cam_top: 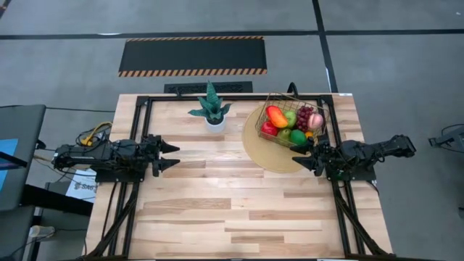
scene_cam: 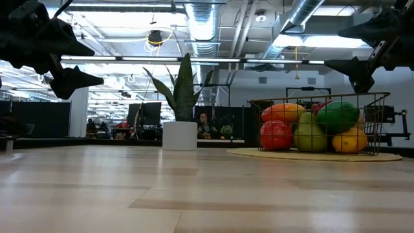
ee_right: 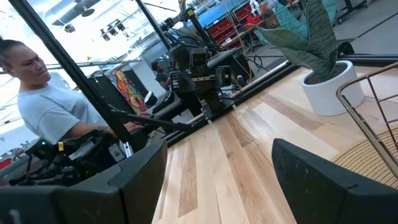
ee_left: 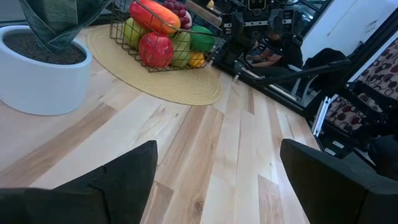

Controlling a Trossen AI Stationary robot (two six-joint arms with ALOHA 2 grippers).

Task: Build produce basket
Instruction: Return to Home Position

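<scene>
The brass wire basket (cam_top: 293, 123) stands on the round tan mat (cam_top: 272, 152) at the table's far right. It holds the toy produce (cam_top: 291, 125): red apple (ee_left: 155, 50), orange-red pepper, green fruits, purple grapes and a yellow piece. The low view shows the basket (scene_cam: 320, 123) and the left wrist view shows the basket (ee_left: 165, 37). My left gripper (cam_top: 174, 156) hovers open over the table's left side, empty. My right gripper (cam_top: 303, 156) hovers open just near of the basket, over the mat's edge, empty.
A potted green plant in a white pot (cam_top: 212, 110) stands at the far middle of the table. Bare wood lies between the two grippers and across the near half. A person in a grey shirt (ee_right: 53, 115) is beyond the table's left side.
</scene>
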